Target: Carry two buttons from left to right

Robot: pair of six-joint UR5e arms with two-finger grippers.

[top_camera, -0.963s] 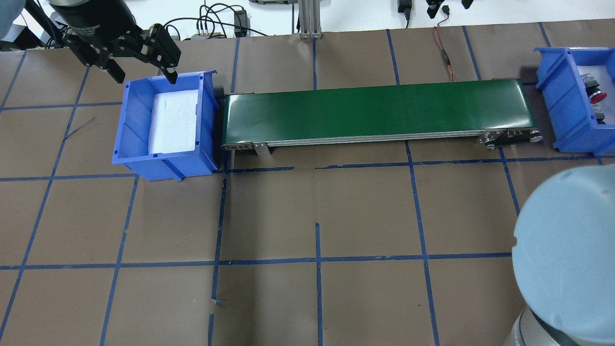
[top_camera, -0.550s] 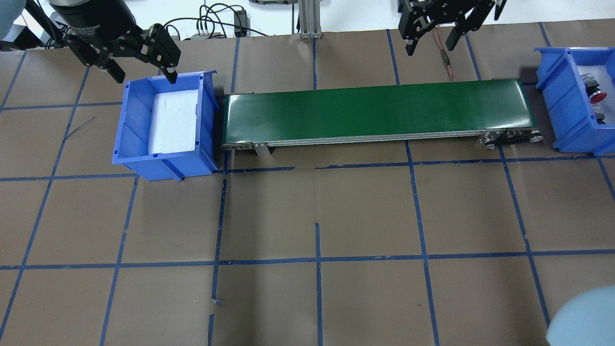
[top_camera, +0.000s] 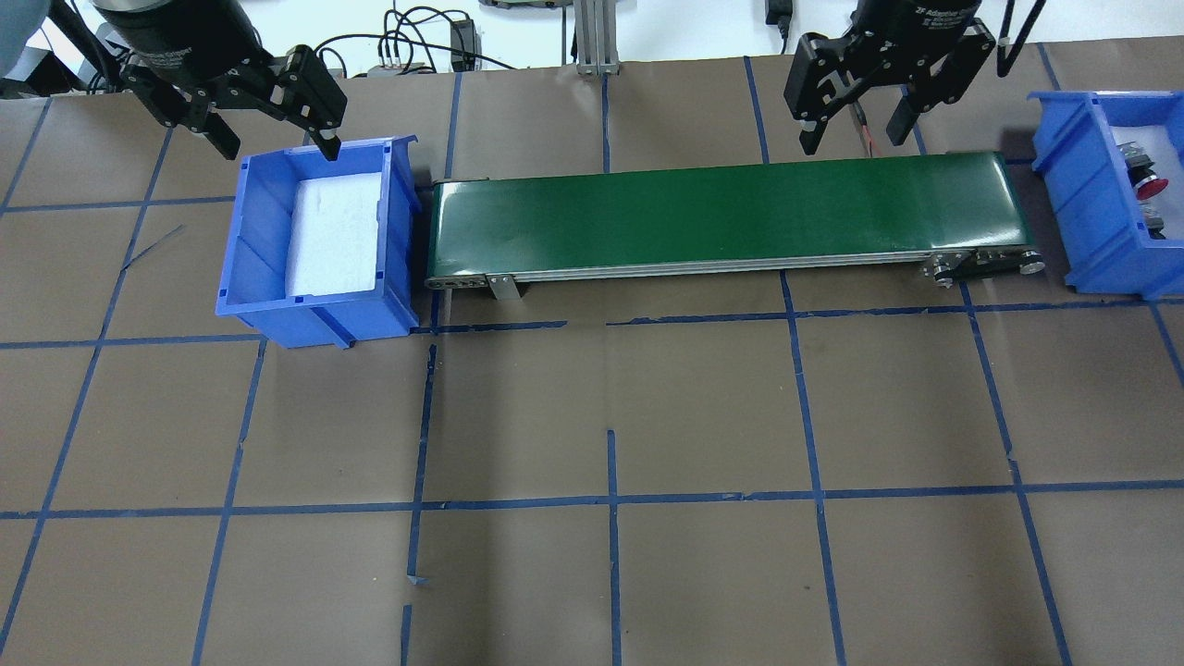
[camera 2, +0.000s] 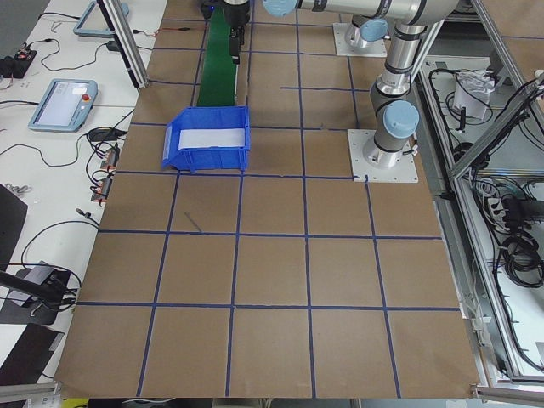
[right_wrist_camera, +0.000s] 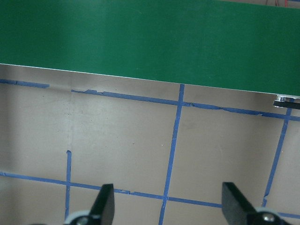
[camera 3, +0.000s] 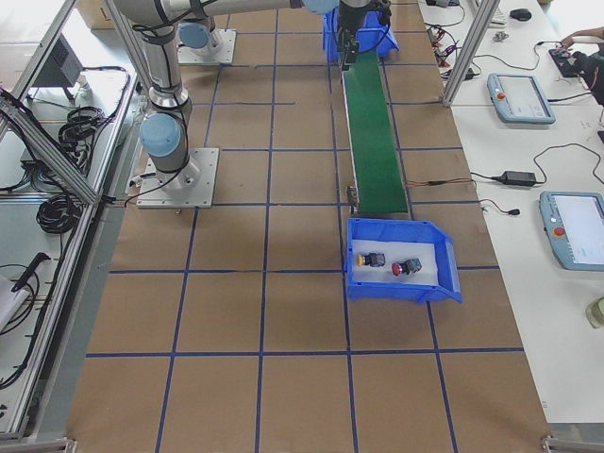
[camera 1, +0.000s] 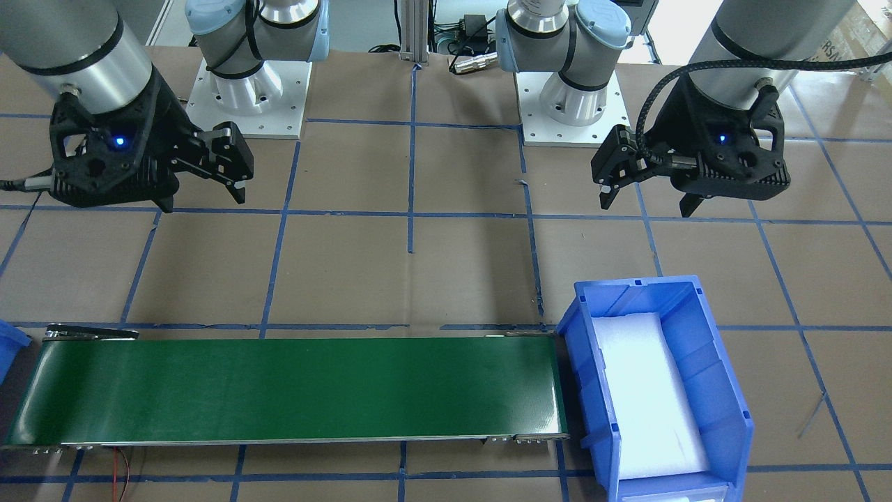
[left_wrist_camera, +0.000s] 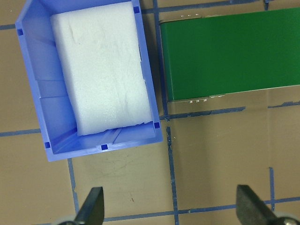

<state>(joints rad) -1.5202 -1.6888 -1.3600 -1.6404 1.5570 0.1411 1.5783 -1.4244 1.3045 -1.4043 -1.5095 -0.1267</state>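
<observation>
White lettering runs across the black body of my right end effector (top_camera: 852, 141), at the upper right of the overhead view. It looks like "2F Adaptive Gripper", though the frame's top edge cuts it. My left end effector (top_camera: 277, 148), upper left, carries similar white print, too blurred to read. A cardboard box (camera 1: 847, 38) at the front-facing view's upper right shows dark letters, perhaps "RSA".

overhead: rear, downward | front: opposite, steep | shared: conveyor (top_camera: 721, 208)
</observation>
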